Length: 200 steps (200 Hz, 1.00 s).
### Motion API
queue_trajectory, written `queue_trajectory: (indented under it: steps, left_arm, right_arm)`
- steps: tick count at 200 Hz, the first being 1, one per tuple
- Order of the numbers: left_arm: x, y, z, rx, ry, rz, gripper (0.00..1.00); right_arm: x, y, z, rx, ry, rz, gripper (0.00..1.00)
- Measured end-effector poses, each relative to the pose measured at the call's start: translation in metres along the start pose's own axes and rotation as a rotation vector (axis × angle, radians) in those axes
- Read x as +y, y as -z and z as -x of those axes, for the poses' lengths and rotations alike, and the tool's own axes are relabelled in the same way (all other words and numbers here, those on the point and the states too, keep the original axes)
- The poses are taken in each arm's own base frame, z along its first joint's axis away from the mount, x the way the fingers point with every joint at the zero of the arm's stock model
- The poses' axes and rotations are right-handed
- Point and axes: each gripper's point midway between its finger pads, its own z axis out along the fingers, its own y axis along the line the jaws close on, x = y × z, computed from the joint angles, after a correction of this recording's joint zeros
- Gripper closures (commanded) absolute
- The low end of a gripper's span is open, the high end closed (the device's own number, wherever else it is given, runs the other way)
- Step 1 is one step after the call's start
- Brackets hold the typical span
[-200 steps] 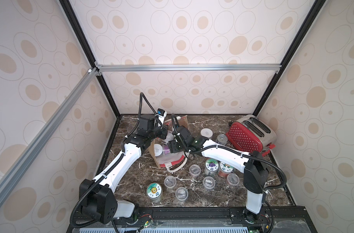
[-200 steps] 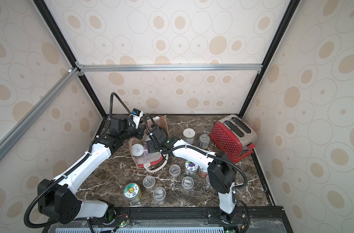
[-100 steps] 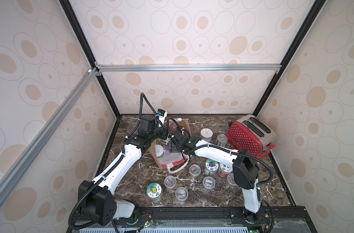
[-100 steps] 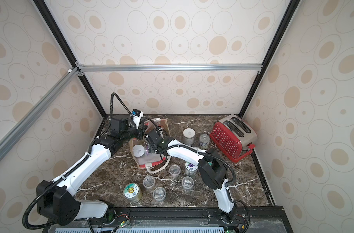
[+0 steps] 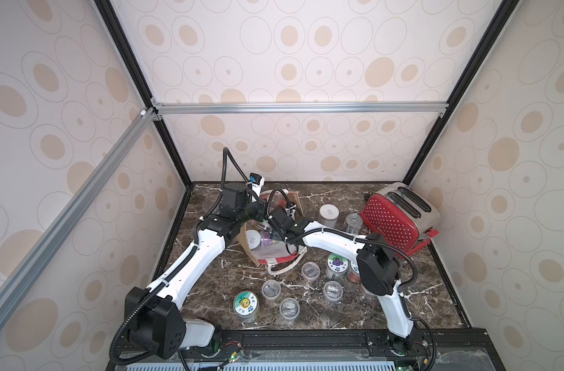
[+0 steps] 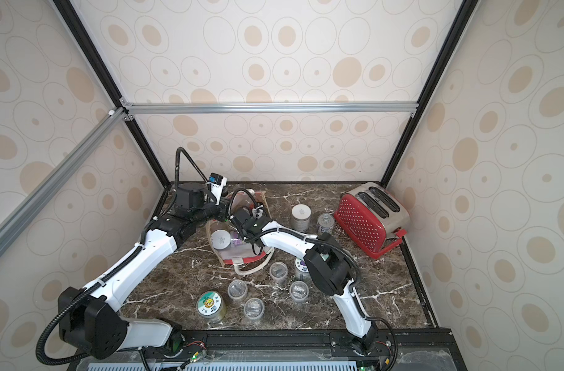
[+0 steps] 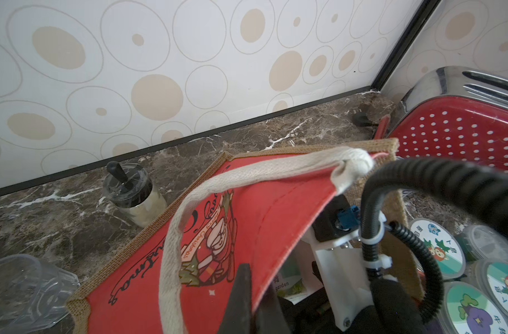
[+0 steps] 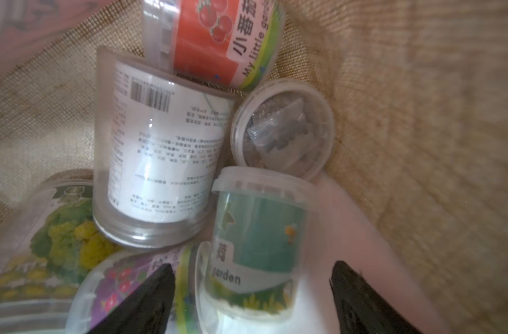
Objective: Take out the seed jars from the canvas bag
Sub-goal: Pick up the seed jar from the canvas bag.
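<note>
Jars (image 8: pixel 163 162) are lying jumbled inside the bag (image 5: pixel 275 255), a teal jar (image 8: pixel 255 240) nearest the right fingers (image 8: pixel 148 300). These fingers are standing wide apart inside the bag with the teal jar between them; whether they are touching it is unclear. A tomato jar (image 8: pixel 215 37) and a small cup (image 8: pixel 281 130) are crowding just beside it. The left fingers (image 7: pixel 241 297) are pressing together on the bag's red panel at its rim. More jars (image 5: pixel 271 289) are standing on the table (image 5: pixel 434 298) in front of the bag, a shaker (image 7: pixel 131 191) is sitting just behind it, and a toaster (image 5: pixel 399 218) well apart.
</note>
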Motion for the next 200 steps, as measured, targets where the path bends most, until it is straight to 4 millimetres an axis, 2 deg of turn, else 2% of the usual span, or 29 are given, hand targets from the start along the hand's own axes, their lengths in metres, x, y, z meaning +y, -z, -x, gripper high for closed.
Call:
queue_trajectory:
  steps: [36, 50, 95, 110, 150, 176, 200]
  left_arm:
    - [0.005, -0.003, -0.002, 0.004, 0.003, 0.016, 1.00]
    - [0.000, -0.003, -0.001, 0.003, 0.000, -0.001, 1.00]
    - [-0.006, -0.007, -0.004, 0.014, -0.004, -0.019, 1.00]
    - [-0.006, -0.007, -0.004, 0.015, -0.004, -0.022, 1.00]
    - [-0.006, -0.008, -0.003, 0.013, -0.005, -0.023, 1.00]
    - [-0.006, -0.007, -0.002, 0.015, -0.004, -0.022, 1.00]
    - [-0.006, -0.007, -0.002, 0.014, -0.004, -0.021, 1.00]
  right_arm:
    - [0.001, -0.013, -0.004, 0.037, -0.071, 0.014, 0.25]
    - [-0.001, -0.020, -0.007, 0.056, -0.098, 0.011, 0.28]
    - [0.000, -0.037, -0.014, 0.104, -0.150, 0.021, 0.29]
    - [0.000, -0.040, -0.016, 0.121, -0.157, 0.027, 0.36]
    - [-0.001, -0.042, -0.017, 0.143, -0.155, 0.036, 0.48]
    - [-0.001, -0.040, -0.017, 0.142, -0.134, 0.053, 0.49]
    - [0.001, -0.031, -0.014, 0.142, -0.098, 0.085, 0.51]
